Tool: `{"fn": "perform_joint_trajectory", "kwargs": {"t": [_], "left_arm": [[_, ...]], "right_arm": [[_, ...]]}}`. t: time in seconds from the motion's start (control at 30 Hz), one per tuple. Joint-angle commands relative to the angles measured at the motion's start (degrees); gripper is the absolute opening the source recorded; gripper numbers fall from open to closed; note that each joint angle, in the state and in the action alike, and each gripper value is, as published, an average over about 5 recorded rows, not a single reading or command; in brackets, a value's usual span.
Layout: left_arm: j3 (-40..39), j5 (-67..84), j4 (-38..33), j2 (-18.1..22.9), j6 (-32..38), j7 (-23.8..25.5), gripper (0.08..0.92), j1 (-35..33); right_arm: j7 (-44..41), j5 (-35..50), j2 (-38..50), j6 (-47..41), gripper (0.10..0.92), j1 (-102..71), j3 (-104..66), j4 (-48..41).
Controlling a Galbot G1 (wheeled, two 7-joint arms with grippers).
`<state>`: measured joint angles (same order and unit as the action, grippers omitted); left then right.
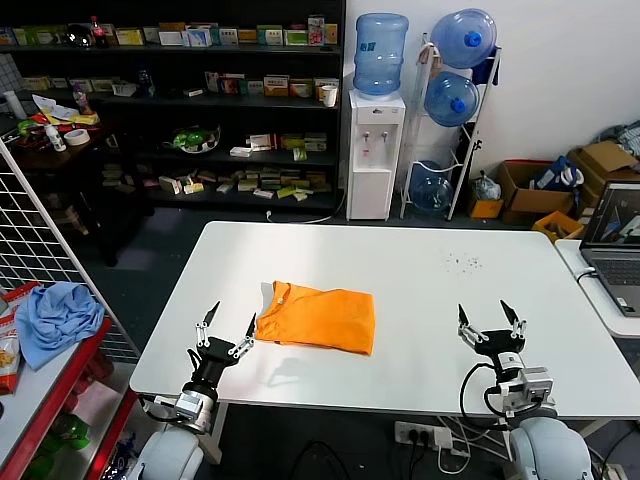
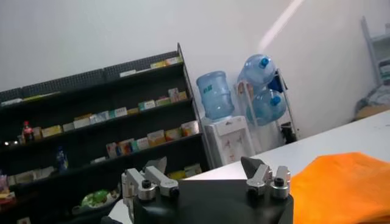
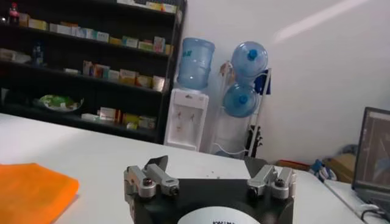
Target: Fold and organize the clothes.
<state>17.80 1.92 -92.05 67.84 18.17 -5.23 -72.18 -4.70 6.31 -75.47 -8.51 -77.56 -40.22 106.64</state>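
The orange T-shirt [image 1: 318, 317] lies folded into a compact rectangle on the white bench [image 1: 420, 290], left of centre and toward the near edge. Its long axis runs side to side across the bench. The collar end appears to point to the robot's left, though the folds make this uncertain. The left hand [image 1: 226, 327] stands at the near left edge with fingers spread open and empty, its right fingertip just beside the shirt's left edge. The right hand [image 1: 491, 318] stands well apart on the right, also spread open and empty.
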Motion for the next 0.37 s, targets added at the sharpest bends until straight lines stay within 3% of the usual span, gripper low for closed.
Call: {"fn": "perform_joint_trajectory", "kwargs": {"t": [0.03,0.37], "left_arm": [[3.9,-2.1,-2.1,0.0,-5.0,2.1,0.823,-1.1],[4.9,-1.3,-3.0,0.3,-5.4,0.8,0.823,-1.2]], "right_arm": [[-2.6,-0.9,-2.4,-1.5,0.823,0.0,-3.8,1.0],[-2.6,-1.5,-3.0,-1.1,0.823,-0.3,-3.5,1.1]]}}
